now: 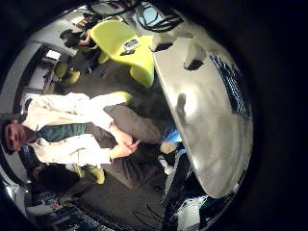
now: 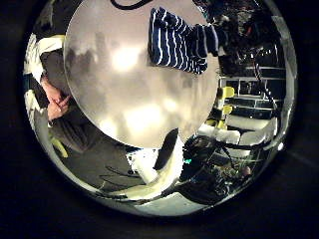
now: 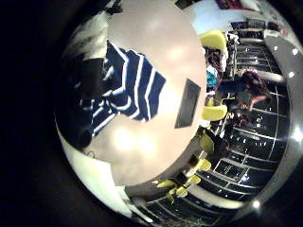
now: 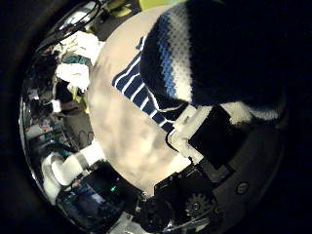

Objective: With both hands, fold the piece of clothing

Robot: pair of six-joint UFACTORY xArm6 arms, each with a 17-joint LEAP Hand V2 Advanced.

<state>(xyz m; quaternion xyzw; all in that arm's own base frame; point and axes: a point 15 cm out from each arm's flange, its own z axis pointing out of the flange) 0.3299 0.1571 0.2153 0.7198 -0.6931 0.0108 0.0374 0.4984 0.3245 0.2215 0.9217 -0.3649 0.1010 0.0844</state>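
Observation:
A dark-and-light striped garment lies on a round pale table, near its edge. In the left thumb side palm view a dark hand sits at the garment's far side. In the right thumb side palm view a bunched fold of the garment fills the space close to my right palm, above that hand's own fingers, and the rest trails down onto the table. The right little finger side palm view shows the garment spread out with a dark finger on it.
A dark flat rectangular thing lies on the table beside the garment. Chairs stand around the table. A white arm reaches in beside the table's edge.

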